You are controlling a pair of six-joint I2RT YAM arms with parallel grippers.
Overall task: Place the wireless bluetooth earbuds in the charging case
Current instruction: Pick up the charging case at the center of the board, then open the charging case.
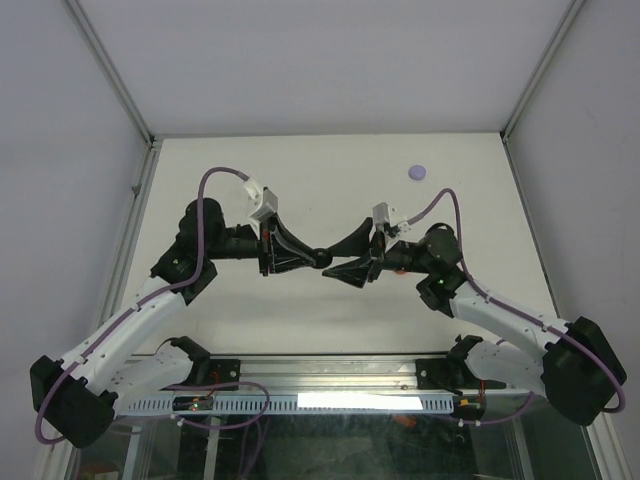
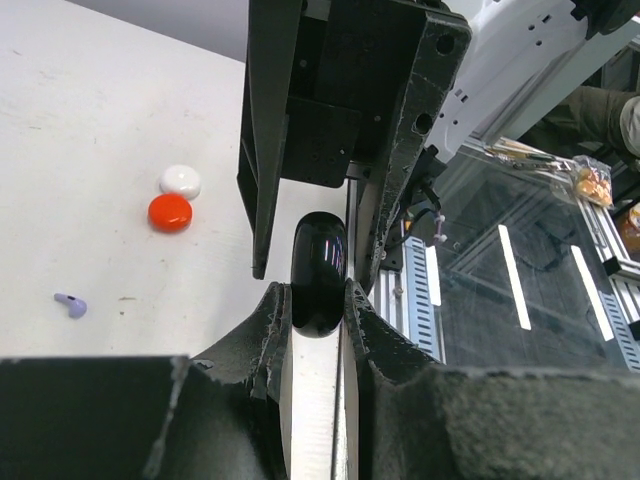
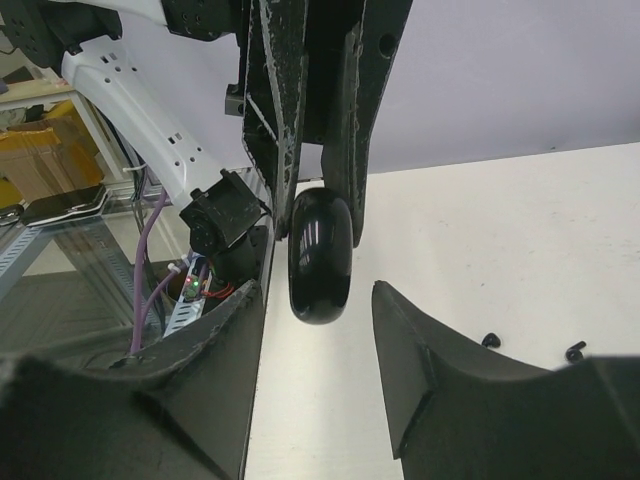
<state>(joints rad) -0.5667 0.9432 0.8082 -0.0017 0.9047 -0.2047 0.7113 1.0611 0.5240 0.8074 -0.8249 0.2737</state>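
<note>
White desk (image 1: 300, 190) fills the space between pale walls, and the two arms meet over its middle. The left claw (image 2: 318, 300) is clamped on a glossy black case (image 2: 319, 270), a rounded pebble shape seen edge-on, with a finger pressed to each flat side. The right claw (image 3: 320, 265) faces it with its fingers spread, one on each side of the case with a gap at both. From these angles I cannot tell whether the case is shut or holds anything. A purple earbud (image 2: 70, 305) lies loose on the desk, well apart from the case, and two tiny black earbuds (image 3: 490, 340) lie on the desk beyond the right claw. A white disc (image 2: 180, 181) and a red disc (image 2: 170, 212) sit touching, and a purple disc (image 1: 417, 172) lies near the far edge.
</note>
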